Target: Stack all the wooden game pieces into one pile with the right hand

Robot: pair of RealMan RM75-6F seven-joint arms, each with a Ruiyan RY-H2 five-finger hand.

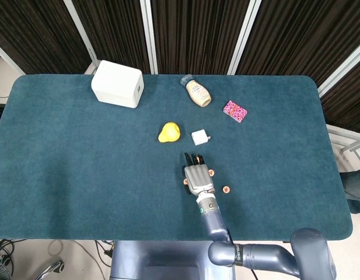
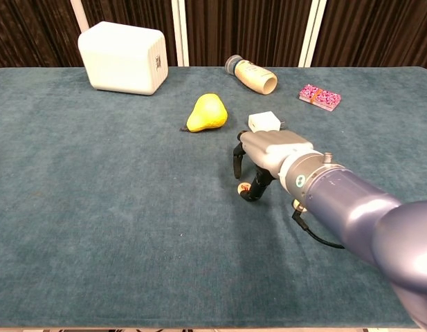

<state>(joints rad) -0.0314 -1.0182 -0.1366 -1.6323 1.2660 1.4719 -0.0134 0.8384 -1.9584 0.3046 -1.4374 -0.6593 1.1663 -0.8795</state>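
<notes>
A desk (image 1: 63, 169) covered in dark teal felt stands before a wall of dark ribbed panels (image 1: 191, 35) split by white slanted frame bars (image 1: 147, 35), with pale floor and loose cables (image 1: 16, 251) below.

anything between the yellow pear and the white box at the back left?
Nothing. Only bare blue cloth lies between the pear and the white box, clear in the head view.

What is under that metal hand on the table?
Under the right hand, one wooden game piece shows by its fingertips in the chest view. Two more pieces lie beside it; any others are covered by the hand.
</notes>
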